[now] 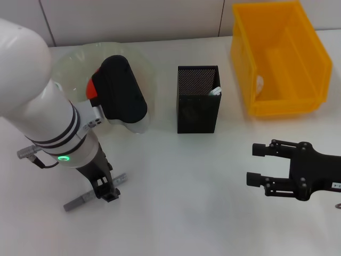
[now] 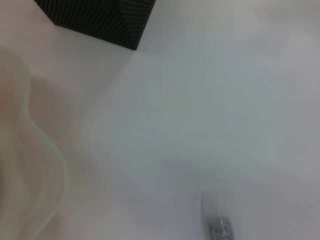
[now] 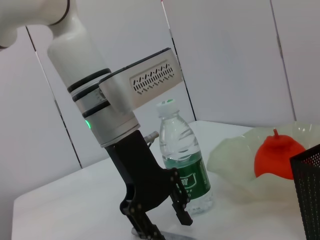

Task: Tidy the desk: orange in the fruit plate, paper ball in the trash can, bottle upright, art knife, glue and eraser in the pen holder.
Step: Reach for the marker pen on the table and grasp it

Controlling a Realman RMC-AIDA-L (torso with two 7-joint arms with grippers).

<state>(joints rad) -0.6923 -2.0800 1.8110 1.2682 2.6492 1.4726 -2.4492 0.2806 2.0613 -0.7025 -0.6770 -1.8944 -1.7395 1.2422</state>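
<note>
My left gripper (image 1: 105,188) is down at the table, open, its fingers (image 3: 182,214) straddling the grey art knife (image 1: 80,201), whose tip also shows in the left wrist view (image 2: 218,226). The bottle (image 3: 182,162) stands upright just behind it; in the head view my left arm hides most of it. The orange (image 1: 92,88) lies in the fruit plate (image 1: 64,66). The paper ball (image 1: 259,84) is inside the yellow trash can (image 1: 277,58). The pen holder (image 1: 198,100) holds something white (image 1: 214,92). My right gripper (image 1: 259,164) is open and empty at the front right. The eraser is out of view.
The fruit plate's wavy rim (image 2: 35,150) and a corner of the pen holder (image 2: 100,17) lie close to my left wrist. The trash can stands at the back right, the pen holder mid-table. Bare white tabletop (image 1: 181,202) lies between the two grippers.
</note>
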